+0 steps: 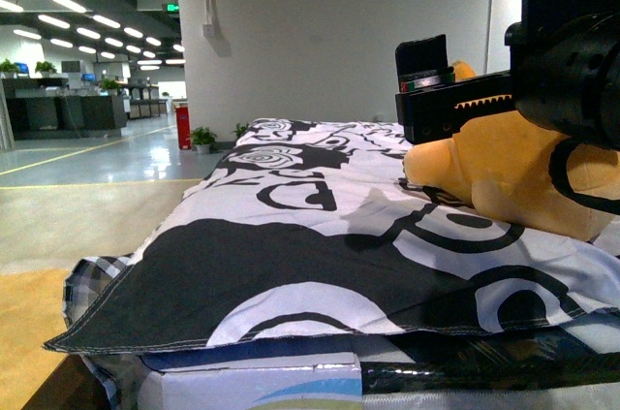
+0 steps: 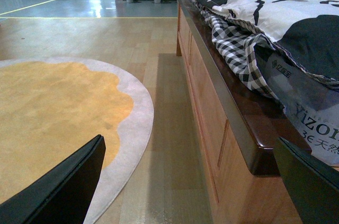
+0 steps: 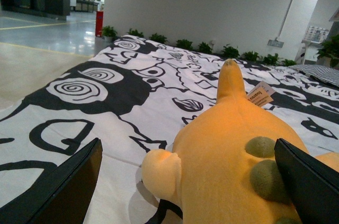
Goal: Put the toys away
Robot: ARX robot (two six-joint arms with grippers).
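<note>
Right wrist view, right hand [image 3: 188, 144] gaping, empty, over orange plush [image 3: 233, 160] — tag [image 3: 260, 94] illegible

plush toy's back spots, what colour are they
Olive green spots on the orange-yellow plush toy; clearest in the right wrist view.

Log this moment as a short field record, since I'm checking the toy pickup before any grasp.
toy: orange-yellow plush with green spots, lying on the black-and-white bed cover
right tool: open, aimed at the plush, not closed on it; contact unclear
left tool: open, empty, facing the floor beside the wooden bed frame
floor: round orange rug with pale border
task state: plush not yet grasped
</note>
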